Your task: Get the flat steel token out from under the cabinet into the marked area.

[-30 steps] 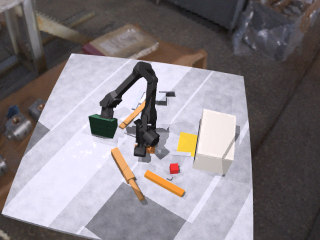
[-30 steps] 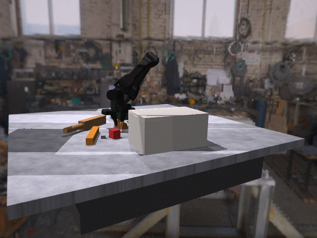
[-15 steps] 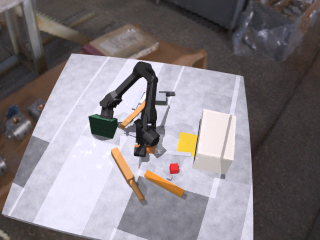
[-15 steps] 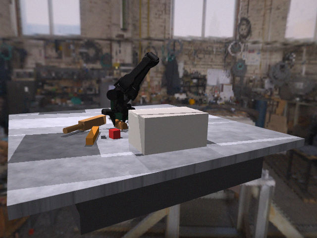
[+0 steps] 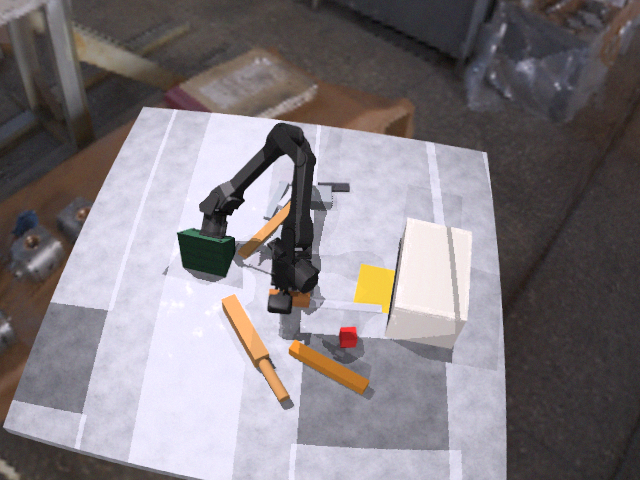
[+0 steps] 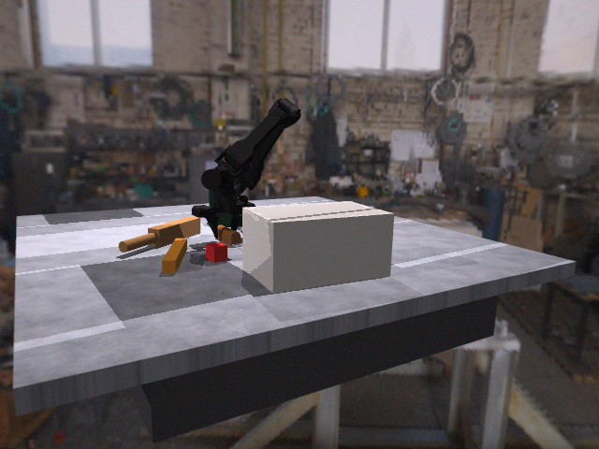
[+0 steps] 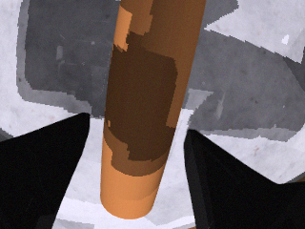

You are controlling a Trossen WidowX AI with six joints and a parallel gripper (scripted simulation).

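Red cube (image 5: 347, 337) (image 6: 216, 252) sits near the pale cabinet (image 5: 431, 273) (image 6: 319, 246).

And here we are, our black arm (image 5: 303, 191) (image 6: 255, 139) arched high at the elbow, forearm sloping down to a bent wrist, our gripper (image 5: 289, 298) (image 7: 137, 129) low over the table, its two dark fingers parted, gripping nothing between the tips!

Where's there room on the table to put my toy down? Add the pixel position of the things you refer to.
In the top view, room shows left of the long orange bar with a round handle (image 5: 245, 330) (image 6: 176, 230), and below the plain orange bar (image 5: 328, 367) (image 6: 174, 256). It's crowded around the open black gripper (image 5: 280, 300) (image 6: 216, 235) (image 7: 138, 123) and near the red cube (image 5: 347, 336) (image 6: 216, 252).
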